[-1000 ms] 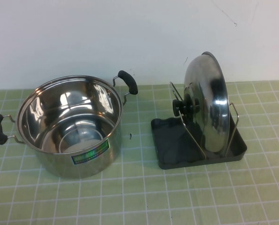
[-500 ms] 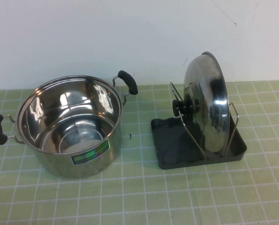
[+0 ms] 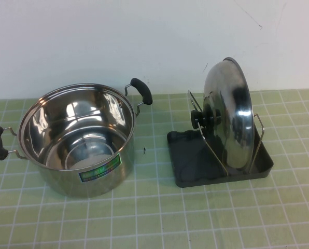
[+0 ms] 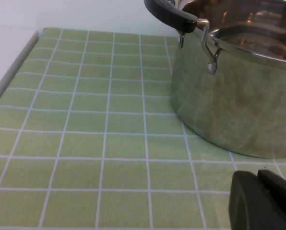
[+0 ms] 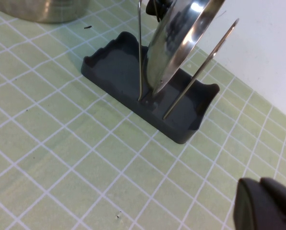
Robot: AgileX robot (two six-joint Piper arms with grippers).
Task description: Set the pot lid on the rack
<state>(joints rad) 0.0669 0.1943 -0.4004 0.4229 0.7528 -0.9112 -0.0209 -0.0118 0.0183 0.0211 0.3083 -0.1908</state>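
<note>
The pot lid [image 3: 232, 111], shiny steel with a black knob [image 3: 201, 118], stands on edge between the silver wire loops of the dark grey rack [image 3: 196, 161] at the right of the table. It shows in the right wrist view [image 5: 181, 43], seated in the rack [image 5: 124, 67]. My right gripper [image 5: 260, 184] is shut and empty, held over the mat apart from the rack. My left gripper [image 4: 258, 175] is shut and empty, over the mat near the pot [image 4: 239, 86]. Neither gripper shows in the high view.
The open steel pot [image 3: 74, 137] with two black handles stands at the left of the green checked mat [image 3: 154, 218]. A white wall runs along the back. The mat's edge [image 4: 13, 72] shows in the left wrist view.
</note>
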